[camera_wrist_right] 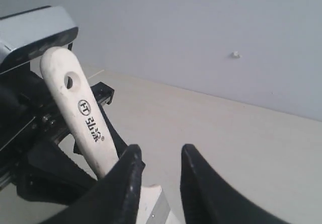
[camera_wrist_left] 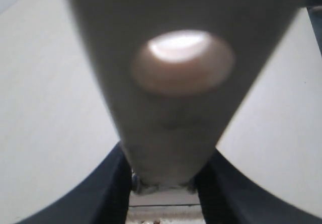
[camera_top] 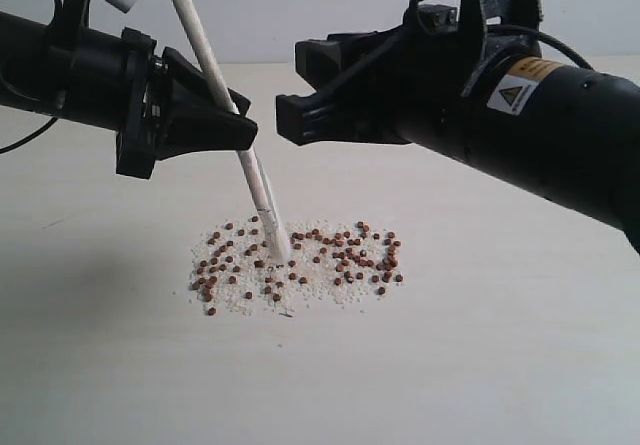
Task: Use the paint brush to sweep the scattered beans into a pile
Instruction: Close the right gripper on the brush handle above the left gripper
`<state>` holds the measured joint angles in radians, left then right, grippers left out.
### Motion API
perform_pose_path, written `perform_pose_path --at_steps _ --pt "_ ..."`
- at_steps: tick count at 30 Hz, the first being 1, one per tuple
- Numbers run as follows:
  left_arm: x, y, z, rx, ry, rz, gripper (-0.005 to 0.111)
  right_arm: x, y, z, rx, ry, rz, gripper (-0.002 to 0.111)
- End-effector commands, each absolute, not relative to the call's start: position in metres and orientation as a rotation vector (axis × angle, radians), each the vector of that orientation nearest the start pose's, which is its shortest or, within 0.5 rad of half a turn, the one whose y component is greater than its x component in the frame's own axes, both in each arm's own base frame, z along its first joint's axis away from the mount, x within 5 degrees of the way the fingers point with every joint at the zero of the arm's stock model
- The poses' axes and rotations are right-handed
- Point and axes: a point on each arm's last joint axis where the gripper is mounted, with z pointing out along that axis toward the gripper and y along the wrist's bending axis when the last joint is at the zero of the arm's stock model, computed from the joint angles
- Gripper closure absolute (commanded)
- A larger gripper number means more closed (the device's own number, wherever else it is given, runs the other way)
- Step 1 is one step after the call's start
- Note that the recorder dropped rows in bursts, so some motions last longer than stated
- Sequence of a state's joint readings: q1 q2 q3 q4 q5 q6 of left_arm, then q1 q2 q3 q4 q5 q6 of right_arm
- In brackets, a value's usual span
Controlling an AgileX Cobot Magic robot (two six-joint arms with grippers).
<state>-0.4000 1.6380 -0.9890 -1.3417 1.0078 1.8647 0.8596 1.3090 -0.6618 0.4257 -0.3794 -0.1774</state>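
Note:
The paint brush [camera_top: 215,75] stands edge-on and tilted, handle up to the left, its bristles [camera_top: 279,248] in the air above the beans [camera_top: 350,260]. My left gripper [camera_top: 238,131] is shut on the handle. Up close, the handle [camera_wrist_left: 171,128] with its hole fills the left wrist view between the dark jaws. The reddish-brown beans and whitish grains lie in a loose, wide patch on the table, not a compact pile. My right gripper [camera_top: 293,90] hangs open above the patch, just right of the brush and not touching it. In the right wrist view the right gripper [camera_wrist_right: 161,153] holds nothing, with the handle [camera_wrist_right: 83,118] beyond it.
The pale table [camera_top: 500,365] stretches bare round the patch. A light wall [camera_top: 300,5] rises behind it. Both black arms hang over the table's middle, close to each other.

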Motion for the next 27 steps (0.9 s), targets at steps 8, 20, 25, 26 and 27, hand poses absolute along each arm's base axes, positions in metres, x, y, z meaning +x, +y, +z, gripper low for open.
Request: perform_pose_path --at_steps 8,20,25,26,27 --pt "0.259 -0.191 0.248 1.433 1.652 -1.031 0.107 0.178 0.228 0.271 -0.643 1.666 0.662 0.064" --pt "0.260 -0.192 0.249 1.414 1.661 -1.039 0.107 0.187 0.246 0.266 -0.711 1.619 0.580 0.054" --pt "0.260 -0.192 0.249 1.410 1.665 -1.042 0.107 0.193 0.255 0.272 -0.711 1.596 0.578 0.054" --pt "0.260 -0.192 0.249 1.410 1.665 -1.042 0.107 0.194 0.257 0.273 -0.709 1.594 0.579 0.054" --pt "0.260 -0.192 0.249 1.410 1.665 -1.042 0.107 0.195 0.257 0.274 -0.702 1.593 0.582 0.054"
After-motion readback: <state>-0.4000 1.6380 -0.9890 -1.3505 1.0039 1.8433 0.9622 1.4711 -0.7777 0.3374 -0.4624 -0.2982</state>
